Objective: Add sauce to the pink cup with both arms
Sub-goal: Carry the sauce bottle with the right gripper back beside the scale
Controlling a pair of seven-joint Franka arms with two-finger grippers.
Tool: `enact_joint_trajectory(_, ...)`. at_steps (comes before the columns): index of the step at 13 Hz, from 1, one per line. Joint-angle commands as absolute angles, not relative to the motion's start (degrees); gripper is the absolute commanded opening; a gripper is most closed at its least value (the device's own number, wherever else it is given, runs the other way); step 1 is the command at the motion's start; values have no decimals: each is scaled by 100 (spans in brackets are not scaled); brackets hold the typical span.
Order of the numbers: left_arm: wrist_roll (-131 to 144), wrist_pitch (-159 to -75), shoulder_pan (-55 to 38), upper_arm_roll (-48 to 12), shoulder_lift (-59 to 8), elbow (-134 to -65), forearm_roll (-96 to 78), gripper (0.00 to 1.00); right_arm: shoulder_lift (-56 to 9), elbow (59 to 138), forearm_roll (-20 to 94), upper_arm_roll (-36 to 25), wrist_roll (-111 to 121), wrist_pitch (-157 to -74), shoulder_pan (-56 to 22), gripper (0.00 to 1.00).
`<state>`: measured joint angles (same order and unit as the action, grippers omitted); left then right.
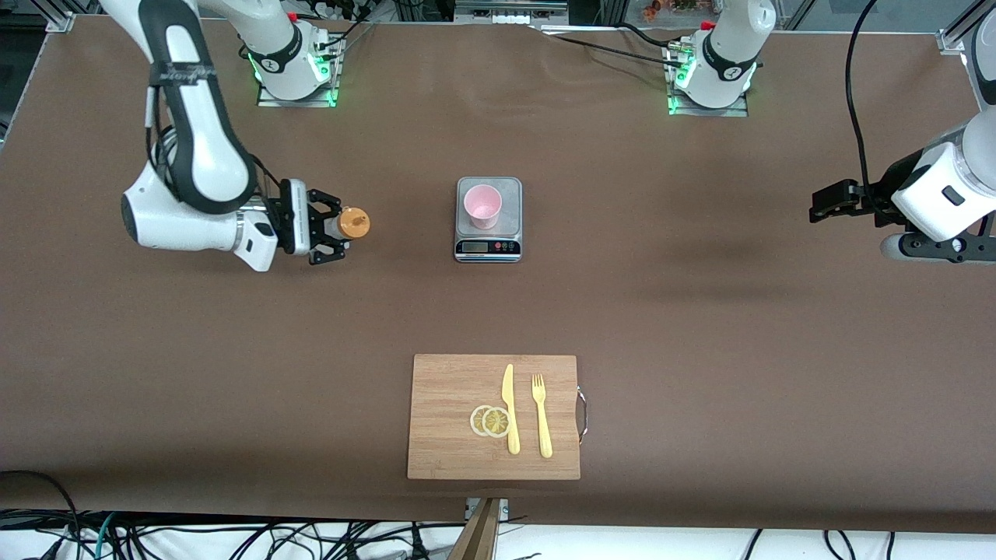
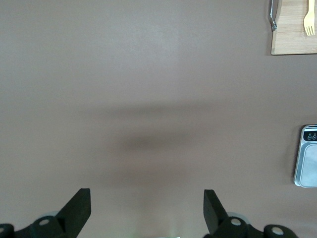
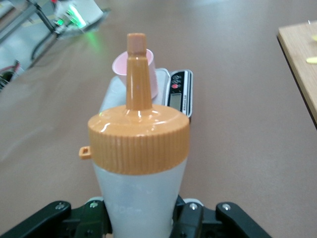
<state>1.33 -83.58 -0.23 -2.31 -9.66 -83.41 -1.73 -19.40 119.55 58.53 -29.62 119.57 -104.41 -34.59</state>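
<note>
Table middle: a scale (image 1: 488, 222) carrying the pink cup (image 1: 482, 206) stands alone, bare cloth on every side.
Right arm's end: the right gripper (image 1: 327, 227), clamped on the sauce bottle (image 1: 352, 224), is left of the scale, with a gap between them.
Left arm's end: left gripper (image 1: 826, 201), fingers spread, over bare table.
Front edge: cutting board (image 1: 451, 389) with knife (image 1: 510, 408), fork (image 1: 541, 416), lemon slices (image 1: 490, 421).

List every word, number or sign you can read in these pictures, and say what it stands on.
None can be read.
Small silver kitchen scale: display and button marks too small.
White right arm: dark band lettering blurred.
Translucent squeeze bottle with orange cap: faint embossed marks, unreadable.
</note>
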Motion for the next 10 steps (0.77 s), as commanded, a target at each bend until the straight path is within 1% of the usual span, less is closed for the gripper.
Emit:
enact_joint_trajectory(1, -9, -8262, -26, -228, -1055, -8147, -132, 100, -2424, 11743, 6335, -2927, 13022, -9557, -2902, 6)
enact_joint_trajectory(3, -9, -8270, -26, -228, -1055, -8147, -132, 100, -2828, 11550, 6425, -2918, 13655, -8871, -2507, 6)
enact_joint_trajectory(6, -9, -8271, -26, -220, -1055, -8147, -132, 100, -3460, 11041, 6416, -2918, 14438, -7843, -1936, 6)
enact_joint_trajectory(8, -9, -8262, -26, -220, -1055, -8147, -132, 100, -4031, 10663, 6425, -2900, 15052, -7315, -1654, 7)
enact_joint_trajectory(10, -9, -8271, -35, -220, -1055, -8147, -132, 100, -4507, 10303, 6425, -2865, 15554, -7050, -1381, 7)
